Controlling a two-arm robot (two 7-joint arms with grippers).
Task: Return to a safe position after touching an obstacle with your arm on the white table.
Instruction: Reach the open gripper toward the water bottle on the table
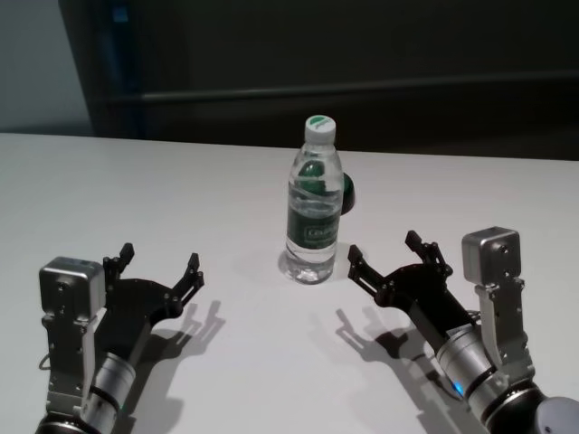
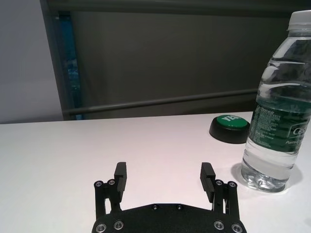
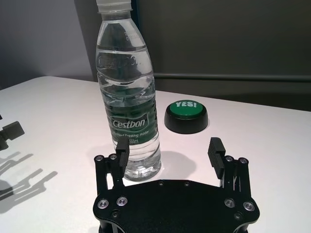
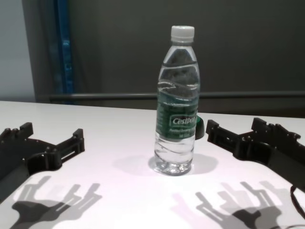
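The obstacle, a tall clear water bottle [image 1: 314, 208] with a white cap and a dark green label, stands upright mid-table on the white table [image 1: 163, 190]. My left gripper [image 1: 160, 256] hovers low over the table to the bottle's left, open and empty, well apart from it. To the bottle's right, my right gripper [image 1: 385, 246] is also open and empty, a short gap from the bottle. In the right wrist view the bottle [image 3: 127, 97] rises just beyond one finger of the right gripper [image 3: 168, 145]. The left wrist view shows the left gripper [image 2: 164, 170] and the bottle [image 2: 277, 121] off to one side.
A low black puck with a green top [image 1: 346, 193] sits just behind the bottle, towards the right. A dark wall with a horizontal rail [image 1: 362, 90] runs behind the table's far edge. Bare tabletop stretches to the left and in front of both grippers.
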